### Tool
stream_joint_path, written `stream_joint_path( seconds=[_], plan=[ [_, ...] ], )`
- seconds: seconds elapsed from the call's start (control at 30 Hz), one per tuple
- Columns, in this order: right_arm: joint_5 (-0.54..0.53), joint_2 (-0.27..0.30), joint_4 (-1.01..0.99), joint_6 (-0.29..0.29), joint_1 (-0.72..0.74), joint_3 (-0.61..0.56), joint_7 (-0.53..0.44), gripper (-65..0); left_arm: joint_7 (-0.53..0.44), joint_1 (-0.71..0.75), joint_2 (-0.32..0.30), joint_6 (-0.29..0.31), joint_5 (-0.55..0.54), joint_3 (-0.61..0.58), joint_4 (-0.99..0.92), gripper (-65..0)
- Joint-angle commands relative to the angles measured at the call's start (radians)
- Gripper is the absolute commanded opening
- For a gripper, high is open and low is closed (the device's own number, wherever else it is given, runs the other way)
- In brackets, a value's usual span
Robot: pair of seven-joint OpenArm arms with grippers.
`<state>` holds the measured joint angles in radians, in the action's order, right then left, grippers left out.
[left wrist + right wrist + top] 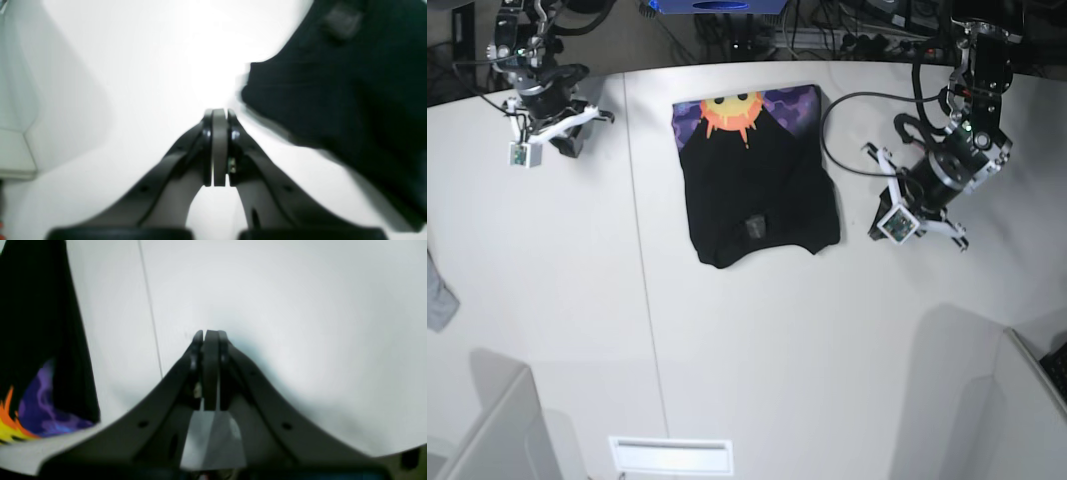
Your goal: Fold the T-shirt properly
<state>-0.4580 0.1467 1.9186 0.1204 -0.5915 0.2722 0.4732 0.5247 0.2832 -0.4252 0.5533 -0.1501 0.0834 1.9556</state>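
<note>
Your T-shirt (757,180) sits folded into a rough rectangle at top centre of the white bench (757,340), sun print at its far end. Your left pincer (219,115) and right pincer (210,335) are both pinched closed on nothing, moving either side of it.

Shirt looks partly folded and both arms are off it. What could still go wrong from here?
The T-shirt lies as an uneven block, collar edge curving inward, so another fold may come out crooked. Both the left gripper and right gripper are shut, so they must open before grasping. The cable lies close to the shirt's edge and might snag.
</note>
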Motion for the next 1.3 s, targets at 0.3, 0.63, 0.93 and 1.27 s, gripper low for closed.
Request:
stream_joint_path(
  seconds=[0.3, 0.63, 0.93, 1.27],
  plan=[
    [-0.002, 0.166, 0.022, 0.042, -0.224, 0.008, -0.314, -65.0, -0.507, 0.370, -0.008, 0.000, 0.005, 0.112, 0.014, -65.0],
    [0.354, 0.141, 0.022, 0.040, -0.477, 0.009, -0.534, -65.0, -0.529, 0.644, -0.002, 0.000, 0.005, 0.164, -0.035, -65.0],
    [0.405, 0.064, 0.022, 0.042, -0.664, 0.066, -0.391, -65.0, -0.525, 0.836, 0.035, -0.005, 0.007, 0.157, -0.183, -65.0],
    [0.405, 0.081, -0.014, 0.046, -0.672, 0.060, -0.058, -65.0, -0.450, 0.765, 0.090, -0.005, 0.007, 0.102, -0.493, -65.0]
  ],
)
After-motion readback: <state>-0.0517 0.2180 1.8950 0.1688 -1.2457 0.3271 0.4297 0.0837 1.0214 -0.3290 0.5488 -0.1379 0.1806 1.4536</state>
